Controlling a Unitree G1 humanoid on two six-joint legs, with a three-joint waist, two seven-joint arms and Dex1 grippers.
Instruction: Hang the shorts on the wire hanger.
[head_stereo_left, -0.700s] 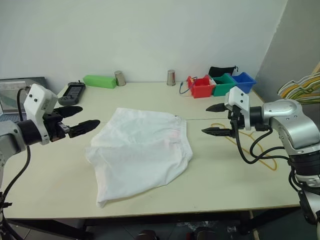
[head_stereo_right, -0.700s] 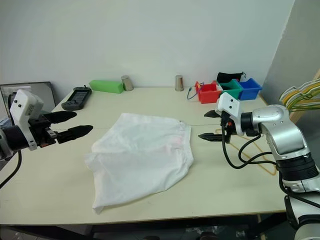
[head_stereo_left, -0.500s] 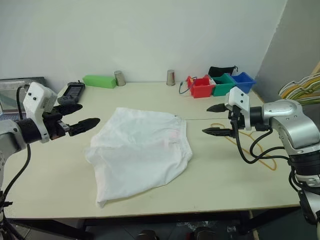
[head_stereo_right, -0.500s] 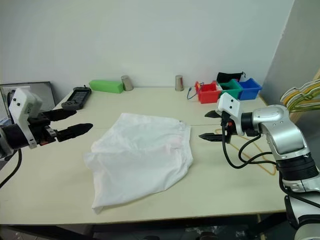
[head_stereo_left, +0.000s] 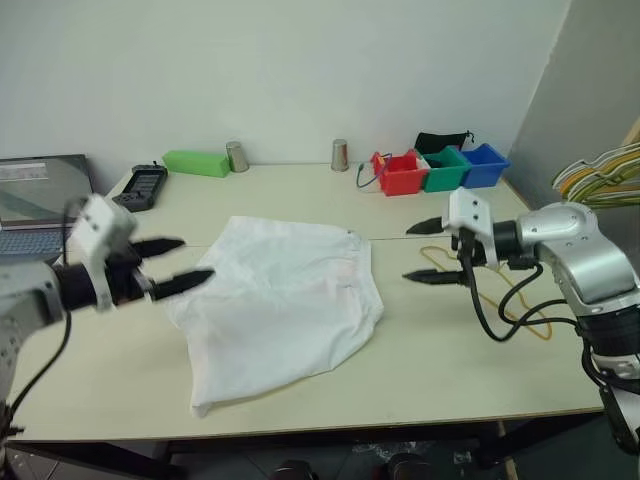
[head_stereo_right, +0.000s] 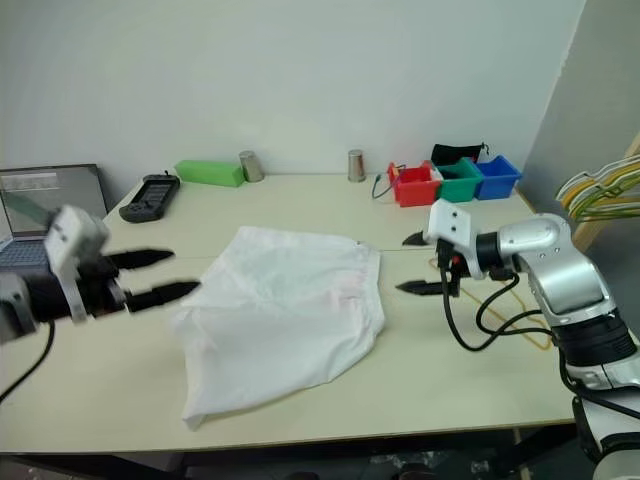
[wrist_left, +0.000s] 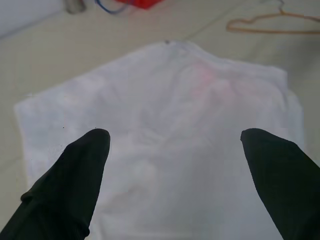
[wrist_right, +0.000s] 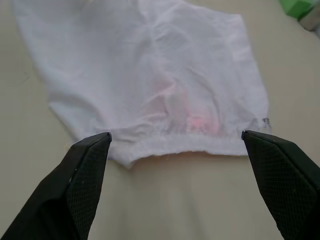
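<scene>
No legible text, labels, brand names or nos. anywhere. The laptop (head_stereo_left: 40, 195) off the desk's (head_stereo_left: 450, 350) left edge had its screen lit, but its content was too small to read. The shorts (head_stereo_left: 285, 300) bore a faint pink mark near the waistband, no letters discernible.
</scene>
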